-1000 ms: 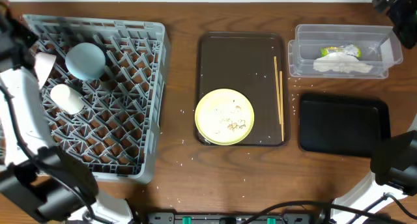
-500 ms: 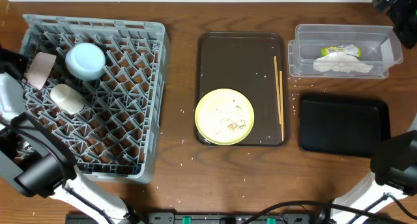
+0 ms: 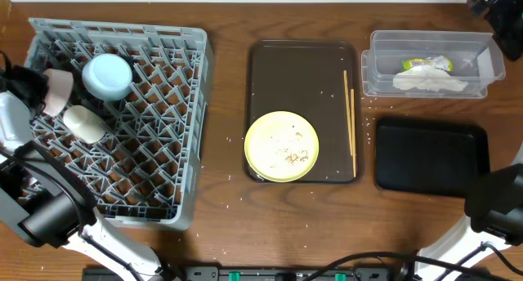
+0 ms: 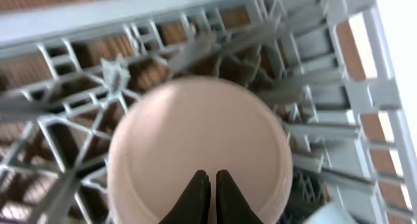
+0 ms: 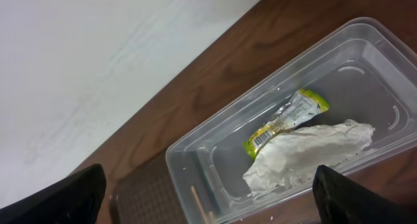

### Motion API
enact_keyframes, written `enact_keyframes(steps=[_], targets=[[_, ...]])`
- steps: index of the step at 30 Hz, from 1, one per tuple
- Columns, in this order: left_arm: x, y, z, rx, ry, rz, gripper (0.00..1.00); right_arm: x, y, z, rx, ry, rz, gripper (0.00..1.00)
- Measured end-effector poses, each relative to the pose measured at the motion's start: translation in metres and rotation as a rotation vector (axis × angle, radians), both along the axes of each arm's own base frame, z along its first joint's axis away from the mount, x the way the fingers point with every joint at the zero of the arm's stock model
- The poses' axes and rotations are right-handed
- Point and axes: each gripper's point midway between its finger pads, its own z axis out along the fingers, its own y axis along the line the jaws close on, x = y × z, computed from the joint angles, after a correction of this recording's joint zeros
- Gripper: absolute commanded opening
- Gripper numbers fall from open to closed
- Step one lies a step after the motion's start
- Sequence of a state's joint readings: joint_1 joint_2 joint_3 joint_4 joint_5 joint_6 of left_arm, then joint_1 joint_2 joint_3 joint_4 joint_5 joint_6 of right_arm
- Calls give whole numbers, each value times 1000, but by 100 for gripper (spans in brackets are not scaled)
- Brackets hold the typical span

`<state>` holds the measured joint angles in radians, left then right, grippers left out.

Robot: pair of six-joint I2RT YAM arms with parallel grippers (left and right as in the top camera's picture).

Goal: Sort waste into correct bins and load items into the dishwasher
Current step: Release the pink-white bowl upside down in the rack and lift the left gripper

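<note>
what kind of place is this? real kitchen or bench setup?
Probably a staged tabletop bench, not a real kitchen: a wooden table by a plain white wall, a grey dish rack standing in for the dishwasher, and a clear tub and black tray as bins. No sink or counter shows.

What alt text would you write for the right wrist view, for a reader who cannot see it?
A clear tub on a brown table holds a yellow-green wrapper and a crumpled white napkin. The right pincer is open, its dark fingers at the two lower corners.
</note>
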<state>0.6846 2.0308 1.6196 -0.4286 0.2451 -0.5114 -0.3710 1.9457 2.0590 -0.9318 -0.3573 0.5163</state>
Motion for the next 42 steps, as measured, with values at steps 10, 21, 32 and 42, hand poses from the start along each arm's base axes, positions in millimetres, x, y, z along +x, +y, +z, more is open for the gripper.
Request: enact_keyframes(steps=[10,21,32,42], targets=[[15,-39,6,-158,-103,-156,8,0,0,0,0,0,0,99],[19,-52,91,-74,-279,-233,45,0,0,0,0,0,0,99],[-9,-90,221,22,-511,-281,82,0,0,0,0,0,0,99],[-9,-91,218,-9,-504,-265,87,3,-1,3,8,-13,-12,99]])
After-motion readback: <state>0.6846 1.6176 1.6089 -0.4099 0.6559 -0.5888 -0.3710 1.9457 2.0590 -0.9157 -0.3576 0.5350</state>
